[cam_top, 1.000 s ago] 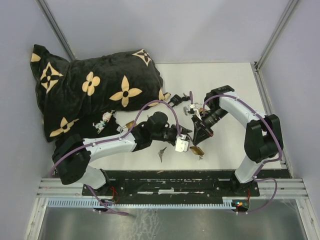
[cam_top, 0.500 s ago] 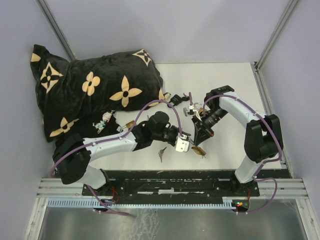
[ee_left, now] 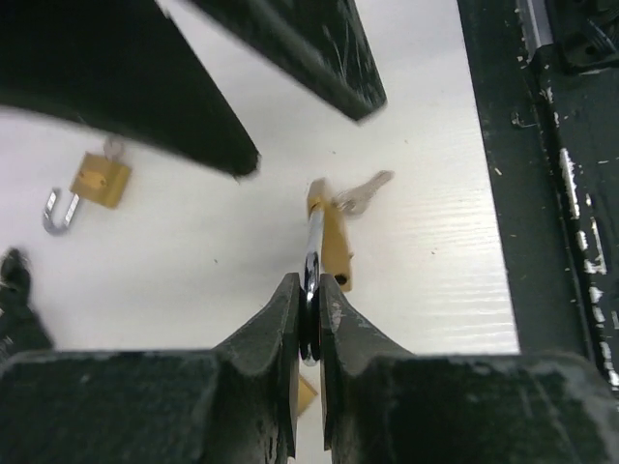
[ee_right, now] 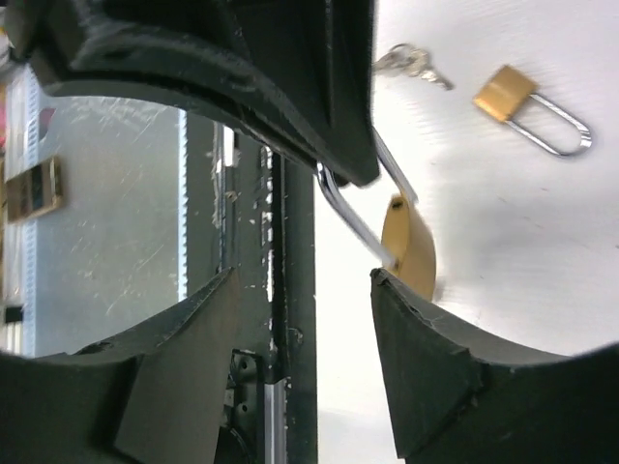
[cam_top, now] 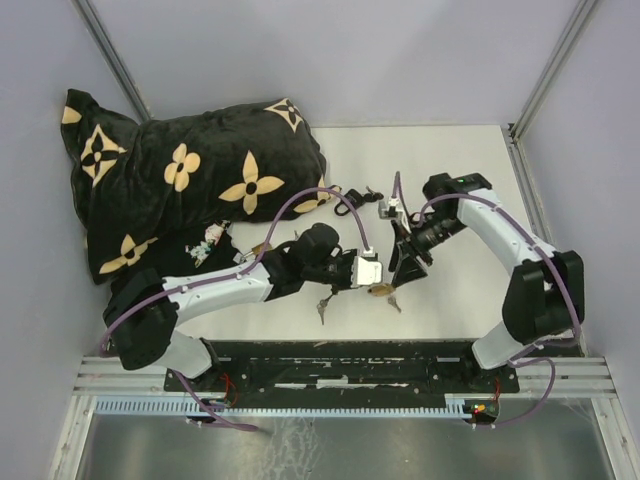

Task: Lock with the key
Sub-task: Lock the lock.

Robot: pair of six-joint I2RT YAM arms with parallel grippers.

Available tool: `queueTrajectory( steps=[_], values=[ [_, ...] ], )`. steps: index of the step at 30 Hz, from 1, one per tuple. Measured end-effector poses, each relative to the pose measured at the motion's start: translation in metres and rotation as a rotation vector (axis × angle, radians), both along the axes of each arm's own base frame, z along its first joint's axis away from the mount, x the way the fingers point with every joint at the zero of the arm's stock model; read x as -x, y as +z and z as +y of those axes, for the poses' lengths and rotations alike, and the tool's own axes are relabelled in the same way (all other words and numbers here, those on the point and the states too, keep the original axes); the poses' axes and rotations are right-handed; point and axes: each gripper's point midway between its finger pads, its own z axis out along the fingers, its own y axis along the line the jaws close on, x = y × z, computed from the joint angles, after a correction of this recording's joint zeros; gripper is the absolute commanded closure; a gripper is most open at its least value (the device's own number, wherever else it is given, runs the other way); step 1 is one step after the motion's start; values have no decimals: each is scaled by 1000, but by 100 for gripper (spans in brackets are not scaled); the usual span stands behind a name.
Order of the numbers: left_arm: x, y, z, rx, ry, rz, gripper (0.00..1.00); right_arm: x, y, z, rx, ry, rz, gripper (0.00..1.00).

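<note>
A brass padlock (ee_left: 335,249) hangs just above the table. My left gripper (ee_left: 309,292) is shut on its silver shackle (ee_left: 311,253). A silver key (ee_left: 364,191) sticks out of the lock's far end. In the top view the padlock (cam_top: 380,290) and key (cam_top: 393,301) lie between the left gripper (cam_top: 370,277) and the right gripper (cam_top: 402,272). The right gripper (ee_right: 302,280) is open. The padlock body (ee_right: 411,246) sits just beyond its right finger (ee_right: 426,358), and I cannot tell whether they touch.
A second brass padlock (ee_left: 98,181) with an open shackle lies on the table, beside loose keys (ee_right: 411,63). More keys (cam_top: 322,305) lie near the black front rail (cam_top: 340,365). A black flowered cushion (cam_top: 180,180) fills the back left.
My right gripper has opened. The left gripper shut on the shackle and shifted the padlock a little up and to the left.
</note>
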Motion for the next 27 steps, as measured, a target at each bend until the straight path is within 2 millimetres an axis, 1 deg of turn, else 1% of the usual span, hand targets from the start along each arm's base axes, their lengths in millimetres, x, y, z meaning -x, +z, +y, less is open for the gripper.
queueTrajectory(
  steps=[4, 5, 6, 8, 9, 12, 15, 18, 23, 27],
  values=[
    [3, -3, 13, 11, 111, 111, 97, -14, 16, -12, -29, -125, -87, 30],
    [4, -2, 18, 20, 138, 134, 97, -17, 20, -13, -43, -151, -108, 27],
    [6, -1, 23, 36, 172, 162, 97, -19, 24, -15, -65, -182, -134, 22],
    [10, 4, 30, 65, 217, 206, 97, -20, 30, -16, -114, -217, -180, 3],
    [12, 7, 33, 83, 234, 225, 97, -17, 31, -15, -143, -226, -202, 0],
    [16, 22, 38, 144, 275, 266, 97, -3, 25, -9, -247, -211, -308, 1],
    [16, 45, 39, 219, 307, 283, 97, 10, 18, -8, -298, -172, -372, 1],
    [16, 61, 39, 274, 320, 294, 97, 5, 19, -4, -341, -127, -415, 1],
    [14, 83, 35, 325, 335, 324, 97, -5, 23, 2, -395, -89, -397, 1],
    [10, 112, 28, 390, 337, 337, 97, -18, 39, 7, -414, -73, -373, 1]
  ],
)
